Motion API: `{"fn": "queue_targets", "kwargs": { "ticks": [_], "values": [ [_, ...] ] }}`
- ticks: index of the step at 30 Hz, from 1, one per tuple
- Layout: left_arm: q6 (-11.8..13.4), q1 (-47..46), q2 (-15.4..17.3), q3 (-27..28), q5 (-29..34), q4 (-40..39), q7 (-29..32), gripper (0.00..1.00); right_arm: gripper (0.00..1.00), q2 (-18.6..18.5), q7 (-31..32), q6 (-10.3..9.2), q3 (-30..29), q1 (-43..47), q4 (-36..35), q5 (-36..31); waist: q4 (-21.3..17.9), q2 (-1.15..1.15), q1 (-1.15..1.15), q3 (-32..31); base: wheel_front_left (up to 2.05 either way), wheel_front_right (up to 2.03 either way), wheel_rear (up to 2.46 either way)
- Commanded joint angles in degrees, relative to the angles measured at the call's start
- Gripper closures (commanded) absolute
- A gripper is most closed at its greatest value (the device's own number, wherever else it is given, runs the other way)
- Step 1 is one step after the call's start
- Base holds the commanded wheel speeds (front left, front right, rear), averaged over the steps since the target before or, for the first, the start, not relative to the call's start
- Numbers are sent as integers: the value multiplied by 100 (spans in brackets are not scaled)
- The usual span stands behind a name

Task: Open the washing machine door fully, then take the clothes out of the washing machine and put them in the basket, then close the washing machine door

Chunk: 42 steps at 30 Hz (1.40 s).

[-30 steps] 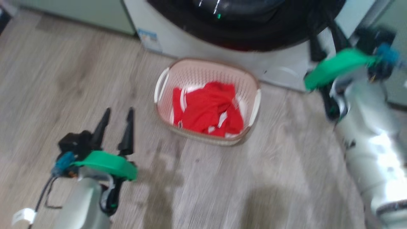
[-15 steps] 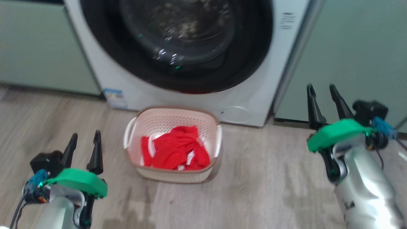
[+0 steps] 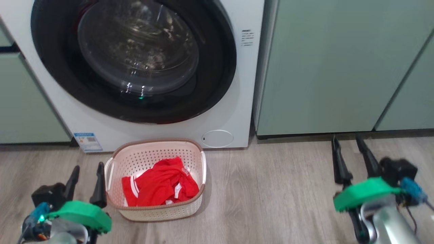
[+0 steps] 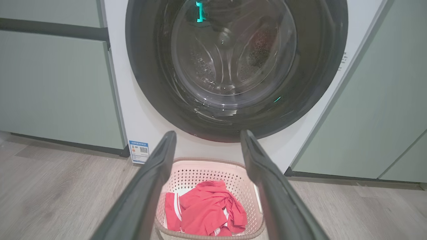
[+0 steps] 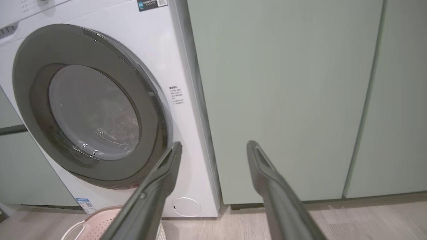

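1. The washing machine door (image 3: 135,61) lies flat against the front of the washing machine (image 3: 237,112). No gap is seen along its black rim in the right wrist view, so it is judged shut, though the latch itself cannot be checked.
2. The clothes (image 3: 159,186) are heaped inside the basket (image 3: 149,157), which stands on the floor (image 3: 271,196) just in front of the machine, below the door.
3. The left gripper (image 3: 88,166) is held in the air, back from and above the basket. Its fingers (image 4: 146,186) are spread apart and nothing is held between them.
4. The right gripper (image 3: 346,139) is held well apart from the basket, in front of the pale green cabinet doors (image 3: 322,67). Its fingers are likewise released and empty.
5. The door lies ahead of and above both sets of fingers. It is faced squarely by the left arm, while its right edge is seen obliquely from the right arm. Being round, it offers no long axis to be matched.
6. All three steps are judged complete. Should the latch need seating, a forward press on the rim would be reached more directly by the left arm.
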Motion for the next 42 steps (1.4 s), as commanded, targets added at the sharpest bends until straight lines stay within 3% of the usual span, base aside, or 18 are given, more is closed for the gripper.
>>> {"fn": "queue_targets", "kwargs": {
  "ticks": [1,12,31,32,42],
  "values": [
    [-35,-182,64,252,82,-222,-38,0,0,-31,-31,-4,99,10,-253,-86,-64,0,0,-50,0,0,0],
    [-35,-108,-126,196,262,-241,-38,0,0,5,-31,-4,-348,756,-507,-187,-46,0,0,-46,0,0,0],
    [-35,-230,-155,172,289,-113,-38,0,0,49,-31,-4,-457,756,-520,-252,-27,0,0,-12,0,0,0],
    [0,77,-236,-13,270,41,1,100,100,84,0,0,-560,905,-333,-188,-27,0,0,-12,0,0,0],
    [3,254,-361,23,-92,251,139,100,100,144,130,0,-593,993,-50,193,-20,0,0,18,0,0,0]
  ]
}}
